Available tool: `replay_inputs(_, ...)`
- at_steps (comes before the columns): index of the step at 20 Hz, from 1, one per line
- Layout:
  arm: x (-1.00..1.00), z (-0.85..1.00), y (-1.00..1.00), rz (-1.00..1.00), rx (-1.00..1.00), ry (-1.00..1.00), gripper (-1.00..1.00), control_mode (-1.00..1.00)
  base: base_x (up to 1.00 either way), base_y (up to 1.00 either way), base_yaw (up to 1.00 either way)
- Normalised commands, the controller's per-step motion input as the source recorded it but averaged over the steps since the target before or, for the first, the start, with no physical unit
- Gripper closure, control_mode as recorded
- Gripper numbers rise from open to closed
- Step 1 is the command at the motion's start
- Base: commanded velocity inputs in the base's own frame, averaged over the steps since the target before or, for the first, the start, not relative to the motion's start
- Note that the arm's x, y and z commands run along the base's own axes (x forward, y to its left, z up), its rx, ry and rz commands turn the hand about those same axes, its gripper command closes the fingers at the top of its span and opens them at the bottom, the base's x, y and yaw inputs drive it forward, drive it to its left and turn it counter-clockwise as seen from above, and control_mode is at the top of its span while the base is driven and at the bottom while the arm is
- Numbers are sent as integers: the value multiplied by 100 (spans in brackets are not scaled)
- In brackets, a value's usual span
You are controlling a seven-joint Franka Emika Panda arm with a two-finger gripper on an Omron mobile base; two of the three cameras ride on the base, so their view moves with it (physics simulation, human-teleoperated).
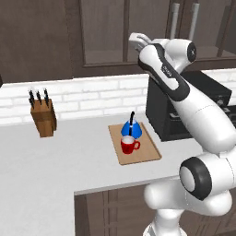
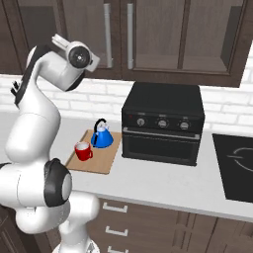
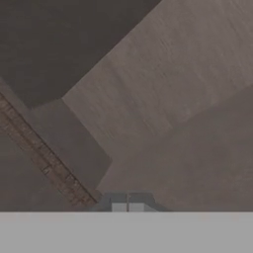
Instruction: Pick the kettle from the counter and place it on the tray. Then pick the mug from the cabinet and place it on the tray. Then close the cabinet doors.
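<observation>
The blue kettle (image 1: 130, 129) (image 2: 101, 138) and the red mug (image 1: 127, 145) (image 2: 83, 151) both stand on the light wooden tray (image 1: 148, 155) (image 2: 99, 163) on the pale counter (image 1: 46, 161). My gripper (image 1: 135, 44) (image 2: 59, 40) is raised high against the dark cabinet (image 1: 101, 32), left of the cabinet doors' bar handles (image 2: 106, 34). In the hand view the gripper (image 3: 127, 207) is shut with nothing between its fingertips, right up against a greyish door panel (image 3: 163, 99). The cabinet doors (image 2: 89, 20) look flush and closed.
A black countertop oven (image 2: 163, 123) (image 1: 161, 115) stands just right of the tray. A wooden knife block (image 1: 44, 119) sits at the back left of the counter. A dark cooktop (image 2: 234, 165) lies at the far right.
</observation>
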Motion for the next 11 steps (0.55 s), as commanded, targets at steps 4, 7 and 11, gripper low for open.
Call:
replay_inputs(4, 95, -39, 39, -8, 0, 0, 100, -100, 0, 0, 0)
replay_inputs(7, 87, -35, 35, -8, 0, 1, 100, -100, 0, 0, 0)
replay_inputs(11, 82, -30, 28, -7, 0, 4, 100, -100, 0, 0, 0)
